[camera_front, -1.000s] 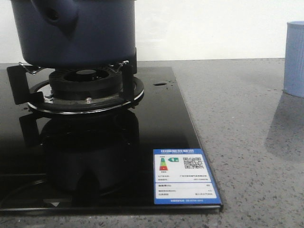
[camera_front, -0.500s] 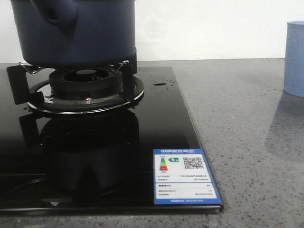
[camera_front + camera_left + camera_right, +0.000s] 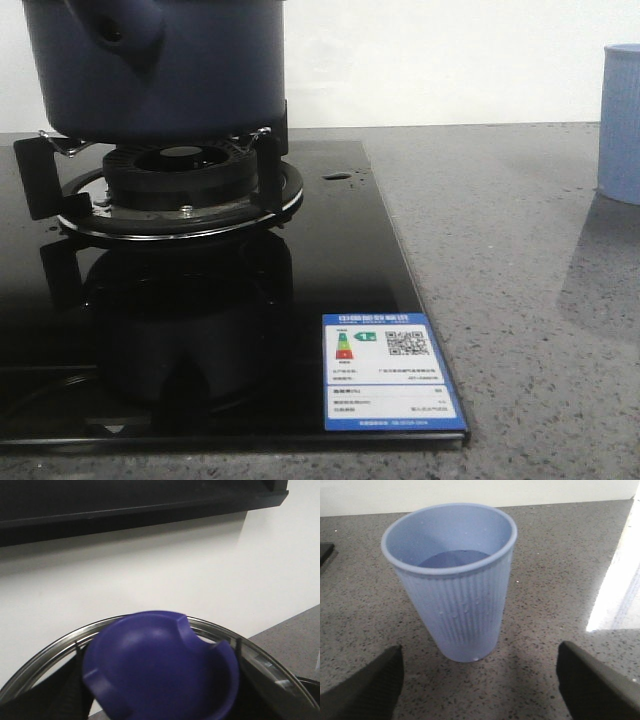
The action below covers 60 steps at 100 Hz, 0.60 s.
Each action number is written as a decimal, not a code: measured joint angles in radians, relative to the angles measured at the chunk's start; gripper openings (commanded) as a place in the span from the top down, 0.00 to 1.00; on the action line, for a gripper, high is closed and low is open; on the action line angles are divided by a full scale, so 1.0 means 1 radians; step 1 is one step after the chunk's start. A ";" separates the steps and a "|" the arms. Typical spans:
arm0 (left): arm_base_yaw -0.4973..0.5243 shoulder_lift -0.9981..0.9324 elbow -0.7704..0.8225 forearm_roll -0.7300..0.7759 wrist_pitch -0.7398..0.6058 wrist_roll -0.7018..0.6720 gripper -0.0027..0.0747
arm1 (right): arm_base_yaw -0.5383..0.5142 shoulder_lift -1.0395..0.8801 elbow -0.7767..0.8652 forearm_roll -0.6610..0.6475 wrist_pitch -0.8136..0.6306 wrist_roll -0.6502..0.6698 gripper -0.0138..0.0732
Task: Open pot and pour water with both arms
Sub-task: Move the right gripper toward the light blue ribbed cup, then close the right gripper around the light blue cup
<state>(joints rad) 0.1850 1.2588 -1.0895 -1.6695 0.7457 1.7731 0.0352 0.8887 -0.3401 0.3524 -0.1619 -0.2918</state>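
Note:
The dark navy pot (image 3: 170, 70) stands on the burner grate at the far left of the front view, its side socket (image 3: 125, 35) facing forward; its top is cut off by the frame. The left wrist view shows a blue knob (image 3: 155, 665) on a metal-rimmed lid (image 3: 45, 655), held up against the white wall. My left gripper (image 3: 157, 711) is shut on that knob, with dark fingers on both sides. My right gripper (image 3: 480, 685) is open, its fingers (image 3: 370, 685) low over the counter. The pale blue ribbed cup (image 3: 452, 580) stands upright just ahead of them, untouched. The cup also shows at the front view's right edge (image 3: 622, 120).
A black glass hob (image 3: 330, 260) with a round burner (image 3: 180, 185) and a blue energy label (image 3: 390, 370) covers the left side. Speckled grey counter (image 3: 520, 280) lies to its right. A dark shelf or cabinet (image 3: 125, 505) hangs above the wall.

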 measured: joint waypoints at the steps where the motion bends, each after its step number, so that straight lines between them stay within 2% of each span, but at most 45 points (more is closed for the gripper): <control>1: 0.000 0.000 0.000 0.000 0.000 0.000 0.49 | 0.004 0.000 0.000 0.000 0.000 0.000 0.16; 20: 0.000 0.000 0.000 0.000 0.000 -0.002 0.49 | 0.047 0.019 0.000 -0.004 -0.034 0.000 0.16; 60: 0.000 0.000 0.000 0.000 0.000 -0.002 0.49 | 0.046 0.190 -0.052 -0.004 -0.127 0.004 0.16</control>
<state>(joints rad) 0.1850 1.2588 -1.0895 -1.6690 0.7457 1.7714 0.0816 1.0786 -0.3918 0.3479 -0.2892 -0.2877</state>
